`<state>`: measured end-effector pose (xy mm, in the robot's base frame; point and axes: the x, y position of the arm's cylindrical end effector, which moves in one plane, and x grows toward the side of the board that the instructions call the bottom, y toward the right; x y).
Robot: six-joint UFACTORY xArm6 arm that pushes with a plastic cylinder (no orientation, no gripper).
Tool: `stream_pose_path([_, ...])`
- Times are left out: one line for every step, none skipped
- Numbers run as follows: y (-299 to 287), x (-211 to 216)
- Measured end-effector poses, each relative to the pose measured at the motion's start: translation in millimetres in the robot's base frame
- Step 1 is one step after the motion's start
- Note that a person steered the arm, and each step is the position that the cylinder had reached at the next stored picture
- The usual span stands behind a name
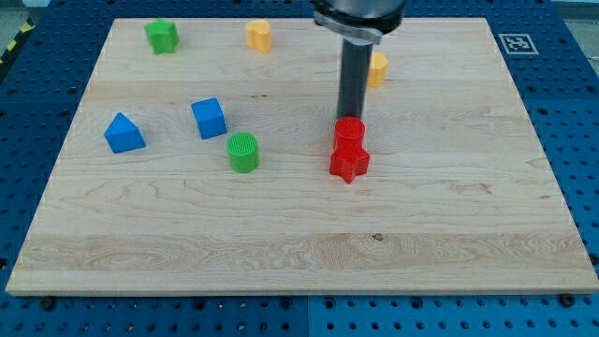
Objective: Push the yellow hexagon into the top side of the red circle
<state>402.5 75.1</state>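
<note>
The red circle (350, 131) stands near the board's middle, touching a red star-shaped block (349, 164) just below it. The yellow hexagon (378, 68) sits above and to the right of the circle, partly hidden behind my rod. My tip (352, 118) rests right at the top side of the red circle, seemingly touching it. The tip is below and left of the yellow hexagon.
A second yellow block (259, 36) and a green star (162, 36) lie near the board's top edge. A blue cube (210, 118), a blue triangle (124, 133) and a green cylinder (243, 152) lie at the left. The wooden board (449, 234) sits on a blue perforated table.
</note>
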Motion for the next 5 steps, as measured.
stream_pose_path([43,-1])
stream_pose_path([51,-1])
stream_pose_path([51,-2])
stream_pose_path([64,-8])
stream_pose_path([74,-14])
